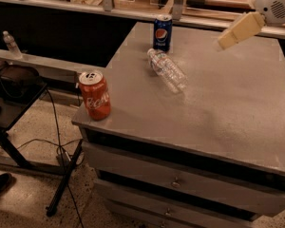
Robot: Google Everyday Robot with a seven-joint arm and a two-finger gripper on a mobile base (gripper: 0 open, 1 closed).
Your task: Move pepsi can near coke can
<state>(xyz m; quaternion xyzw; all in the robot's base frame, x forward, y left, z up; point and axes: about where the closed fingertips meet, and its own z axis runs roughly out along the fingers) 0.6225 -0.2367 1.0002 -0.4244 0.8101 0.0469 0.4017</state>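
The pepsi can (162, 33), dark blue with a round logo, stands upright at the far left part of the grey cabinet top (228, 103). The coke can (95, 95), red-orange with white script, stands upright at the near left corner of the same top. My gripper (233, 33), cream-coloured under a white wrist, hangs in the air at the upper right. It is to the right of the pepsi can, well apart from it, and holds nothing that shows.
A clear plastic bottle (167, 70) lies on its side between the two cans, just in front of the pepsi can. A counter ledge (133, 13) runs behind the top. A dark stand (14, 87) and cables are on the floor to the left. Drawers (180, 182) face me below.
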